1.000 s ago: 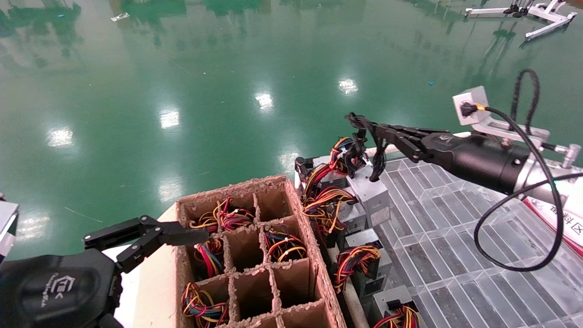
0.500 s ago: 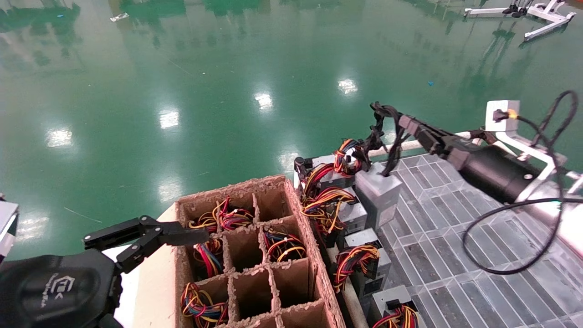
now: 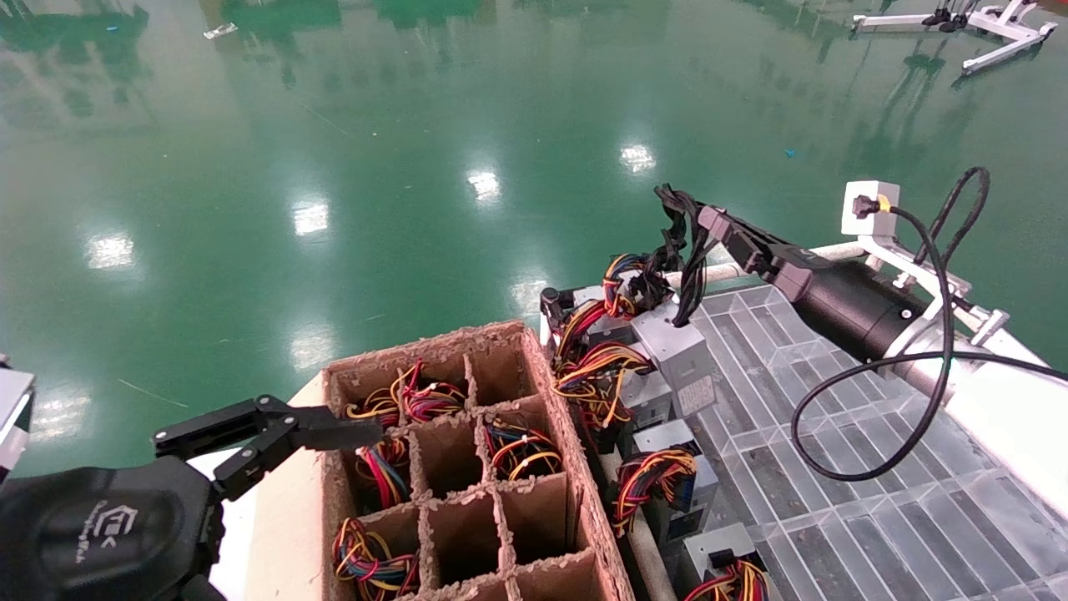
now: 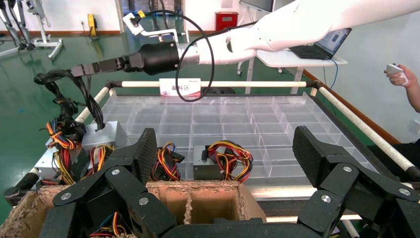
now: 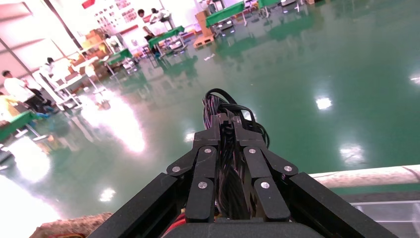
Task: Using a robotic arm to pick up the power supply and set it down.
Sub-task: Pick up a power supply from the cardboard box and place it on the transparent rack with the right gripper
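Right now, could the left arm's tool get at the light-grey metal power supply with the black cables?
Probably not. The left tool sits open at the near left corner of the brown cardboard divider box, which lies between it and the power supply. The right tool already grips its black cable bundle.

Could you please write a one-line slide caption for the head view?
Right gripper pinches the black cable bundle of the grey power supply by the clear grid tray; left gripper open over the cardboard crate.
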